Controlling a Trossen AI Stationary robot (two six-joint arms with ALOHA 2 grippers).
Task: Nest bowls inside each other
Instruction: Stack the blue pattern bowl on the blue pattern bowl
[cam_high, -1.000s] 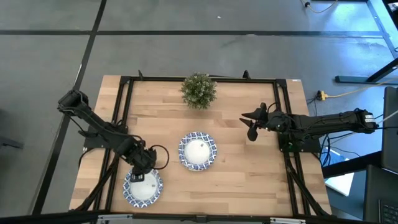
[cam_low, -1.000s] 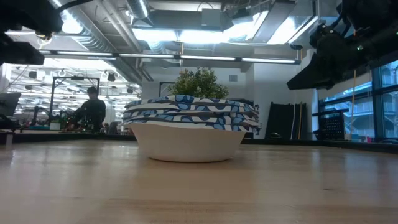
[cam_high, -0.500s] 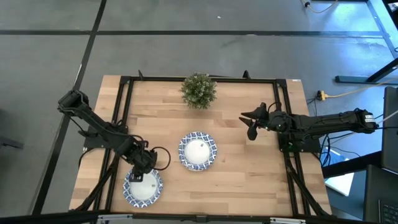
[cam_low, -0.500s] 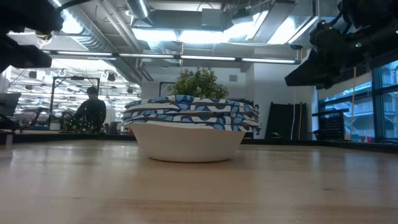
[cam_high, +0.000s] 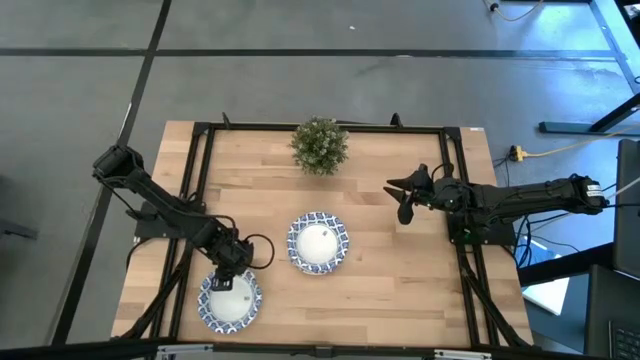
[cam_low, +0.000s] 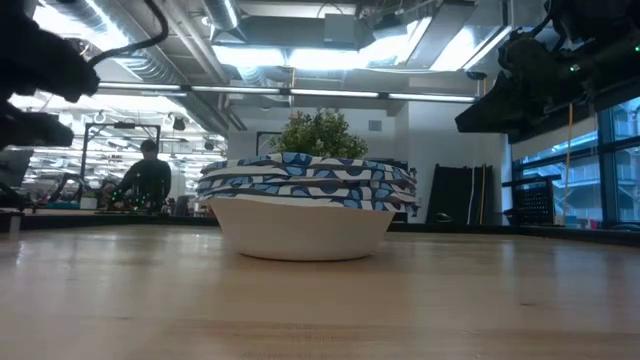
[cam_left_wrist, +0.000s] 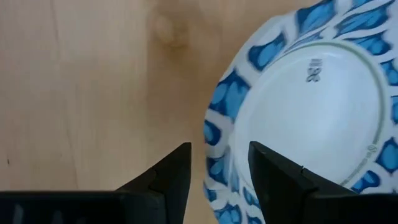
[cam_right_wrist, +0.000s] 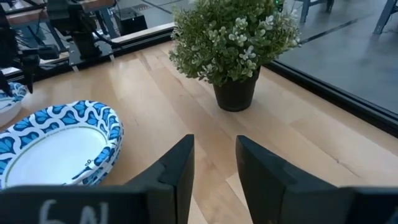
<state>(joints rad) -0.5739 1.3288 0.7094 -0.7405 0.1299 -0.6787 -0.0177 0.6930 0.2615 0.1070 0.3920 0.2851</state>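
Note:
A stack of several nested blue-rimmed bowls (cam_high: 318, 243) rests on its base at the table's middle; it also shows in the low view (cam_low: 305, 205) and the right wrist view (cam_right_wrist: 56, 149). Another bowl (cam_high: 229, 299) sits near the table's near-left corner. My left gripper (cam_high: 228, 270) is open above that bowl's far rim. In the left wrist view its fingers (cam_left_wrist: 219, 171) stand on either side of the patterned rim (cam_left_wrist: 217, 140), with no touch showing. My right gripper (cam_high: 405, 200) is open and empty, held above the table's right side.
A small green potted plant (cam_high: 320, 146) stands at the table's far middle, behind the stack (cam_right_wrist: 233, 43). Black frame rails (cam_high: 195, 190) run along the table's left, right and far sides. Bare wood lies between the stack and my right gripper.
My left gripper has come down a little toward the near-left bowl's far rim, staying open. The bowls and the plant have kept still.

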